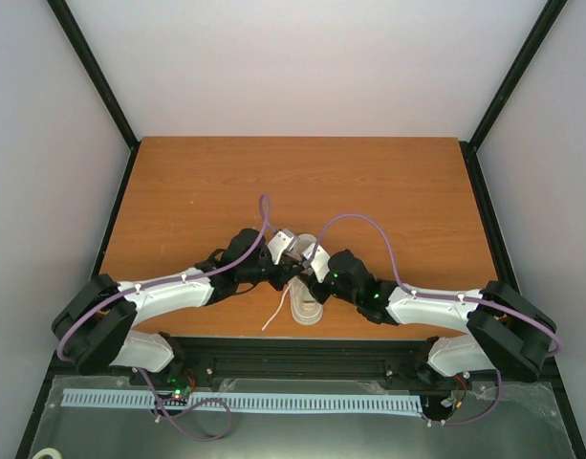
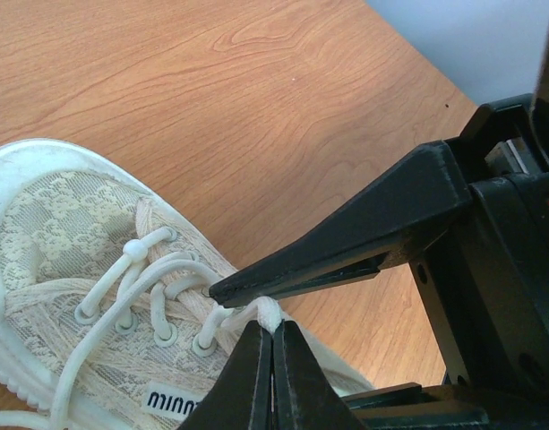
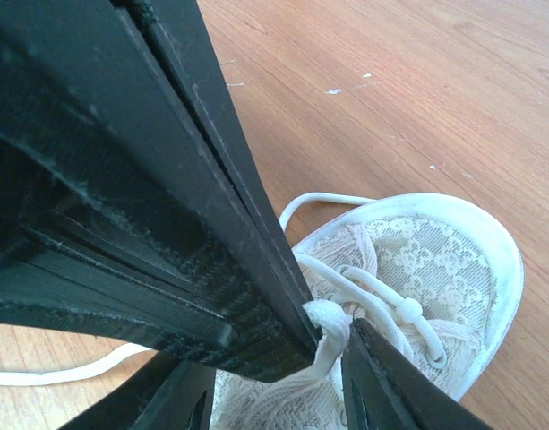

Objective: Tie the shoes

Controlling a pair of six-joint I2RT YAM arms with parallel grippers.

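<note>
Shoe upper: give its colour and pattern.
Shoe upper: cream, lacy motif; clearest in left wrist view.

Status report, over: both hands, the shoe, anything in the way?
Left hand shut on lace, right hand still closing on it. Untied shoe on table. Nothing in the way.

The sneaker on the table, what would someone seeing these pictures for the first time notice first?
First, the left gripper and the right gripper meeting nose to nose over the small cream sneaker, at the near middle of the wooden table. The left is shut on the white lace and the right is still closing on it at nearly the same spot by the eyelets. A loose lace end trails toward the table's near edge.
</note>
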